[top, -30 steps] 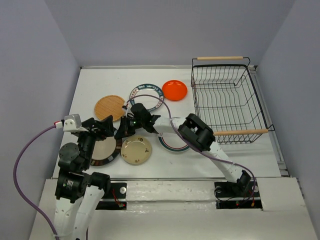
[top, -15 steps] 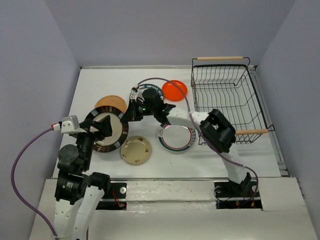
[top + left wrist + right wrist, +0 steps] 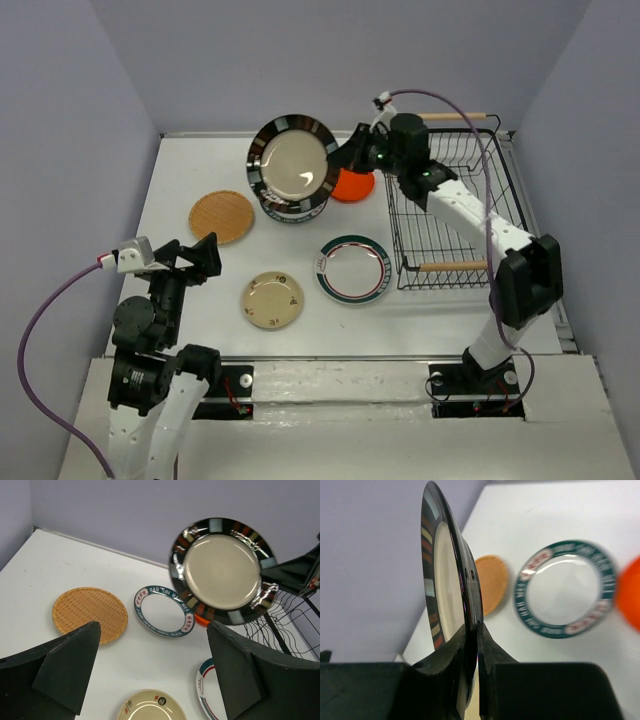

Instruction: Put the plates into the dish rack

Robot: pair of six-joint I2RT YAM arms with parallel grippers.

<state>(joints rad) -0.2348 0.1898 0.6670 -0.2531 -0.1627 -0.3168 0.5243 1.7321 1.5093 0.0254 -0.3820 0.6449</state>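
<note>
Right tool (image 3: 357,153) clenches the dark-rimmed plate (image 3: 293,165) by its rim, airborne at upper centre, left of the dish rack (image 3: 455,190). Left tool (image 3: 150,670): released, empty. Hazard: edge-only grip may slip, dropping the plate.

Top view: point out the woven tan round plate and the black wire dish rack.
Woven tan round plate (image 3: 221,215), top external view, centre of weave.
Black wire dish rack (image 3: 450,266), top external view, near wooden handle.

The white plate with the green rim (image 3: 163,611) has letter shapes all round its rim — too small and blurry to read. Nothing else has readable words.
</note>
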